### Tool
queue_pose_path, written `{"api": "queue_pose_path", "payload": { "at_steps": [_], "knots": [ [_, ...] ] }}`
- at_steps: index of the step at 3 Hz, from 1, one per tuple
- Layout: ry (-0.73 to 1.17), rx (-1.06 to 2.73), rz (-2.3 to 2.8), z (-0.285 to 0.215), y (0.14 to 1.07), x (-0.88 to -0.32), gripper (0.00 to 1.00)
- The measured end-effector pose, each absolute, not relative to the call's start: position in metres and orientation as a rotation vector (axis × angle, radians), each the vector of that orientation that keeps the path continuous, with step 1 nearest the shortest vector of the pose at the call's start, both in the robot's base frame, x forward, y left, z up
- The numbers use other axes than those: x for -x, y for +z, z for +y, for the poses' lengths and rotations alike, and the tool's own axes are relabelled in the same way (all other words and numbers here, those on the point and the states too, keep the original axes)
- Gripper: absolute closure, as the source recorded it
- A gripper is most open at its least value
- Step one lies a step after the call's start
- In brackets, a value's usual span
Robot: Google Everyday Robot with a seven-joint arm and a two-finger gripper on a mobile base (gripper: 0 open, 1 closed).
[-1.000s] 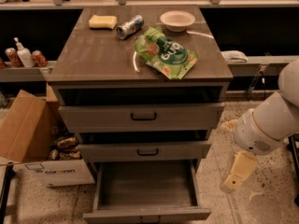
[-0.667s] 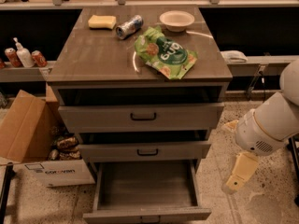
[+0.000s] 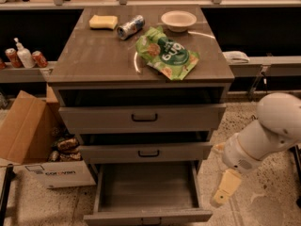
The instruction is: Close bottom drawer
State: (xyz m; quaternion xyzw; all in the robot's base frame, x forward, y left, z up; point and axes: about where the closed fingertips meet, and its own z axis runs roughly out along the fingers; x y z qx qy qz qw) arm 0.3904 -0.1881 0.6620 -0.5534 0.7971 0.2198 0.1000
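1. Camera view shows the bottom drawer [image 3: 148, 188] pulled far out of the cabinet [image 3: 94, 55], with its front panel at the picture's lower edge.
2. The gripper [image 3: 225, 192] hangs just right of the bottom drawer's front corner, apart from it. It is spread fully open.
3. A push from that side could land on the drawer's right corner, skew it and jam it.
4. As it swings in front of the drawer, the arm [image 3: 268, 131] may clip the drawer's right wall.
5. The middle drawer [image 3: 178, 152], just above, juts out slightly. A high push would shut that one instead.
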Motion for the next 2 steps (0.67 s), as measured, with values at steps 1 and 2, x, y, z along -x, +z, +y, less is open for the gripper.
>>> {"api": "queue_pose_path", "payload": {
  "at_steps": [1,2],
  "knots": [
    [0.758,1.609,2.394,-0.175,0.602,-0.385,0.0],
    [0.892,1.55,2.406,-0.161,0.536,-0.373,0.0]
  ]
}}
